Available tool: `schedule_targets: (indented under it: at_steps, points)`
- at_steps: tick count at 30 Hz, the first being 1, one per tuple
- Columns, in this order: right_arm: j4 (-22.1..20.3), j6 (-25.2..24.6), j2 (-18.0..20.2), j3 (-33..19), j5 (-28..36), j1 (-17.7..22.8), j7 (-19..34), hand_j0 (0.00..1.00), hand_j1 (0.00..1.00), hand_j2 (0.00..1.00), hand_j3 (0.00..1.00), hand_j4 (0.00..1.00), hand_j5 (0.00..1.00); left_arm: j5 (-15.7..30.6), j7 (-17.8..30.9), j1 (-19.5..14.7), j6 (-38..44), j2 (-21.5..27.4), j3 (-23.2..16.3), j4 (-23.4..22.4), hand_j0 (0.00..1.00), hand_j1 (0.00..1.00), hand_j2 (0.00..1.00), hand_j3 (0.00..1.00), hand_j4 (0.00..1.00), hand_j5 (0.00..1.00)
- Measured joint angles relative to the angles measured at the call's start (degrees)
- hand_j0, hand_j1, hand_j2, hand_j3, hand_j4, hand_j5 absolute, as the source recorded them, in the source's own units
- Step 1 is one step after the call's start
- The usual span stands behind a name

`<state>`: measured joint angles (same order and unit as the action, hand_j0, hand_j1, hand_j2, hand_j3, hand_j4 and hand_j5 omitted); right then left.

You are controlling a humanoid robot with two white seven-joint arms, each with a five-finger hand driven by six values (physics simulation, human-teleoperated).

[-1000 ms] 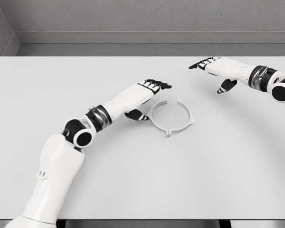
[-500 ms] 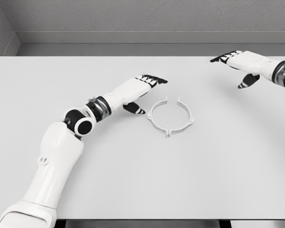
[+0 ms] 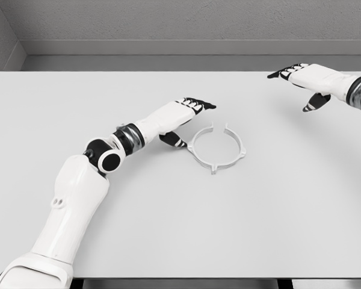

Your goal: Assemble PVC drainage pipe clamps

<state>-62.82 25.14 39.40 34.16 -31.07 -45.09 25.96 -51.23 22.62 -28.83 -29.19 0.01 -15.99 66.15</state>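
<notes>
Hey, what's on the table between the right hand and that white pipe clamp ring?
Nothing: in the head view only bare white table lies between the right hand and the clamp ring. The left hand sits on the ring's other side.

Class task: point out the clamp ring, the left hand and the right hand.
clamp ring [image 3: 194, 154]: head view, on its left rim.
left hand [image 3: 182, 118]: head view, on the back of the hand.
right hand [image 3: 308, 78]: head view, on the back of the hand.
</notes>
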Motion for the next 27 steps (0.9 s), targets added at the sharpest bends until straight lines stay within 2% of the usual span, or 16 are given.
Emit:
schedule_targets:
  at_steps: [27]
  points:
    - [-0.02, 0.05, 0.01, 0.0, 0.01, 0.0, 0.08, 1.0, 1.0, 1.0, 1.0, 1.0, 1.0, -0.05, 0.08, -1.41, 0.0, 0.0, -1.66, -0.16, 1.0, 1.0, 1.0, 1.0, 1.0, 1.0]
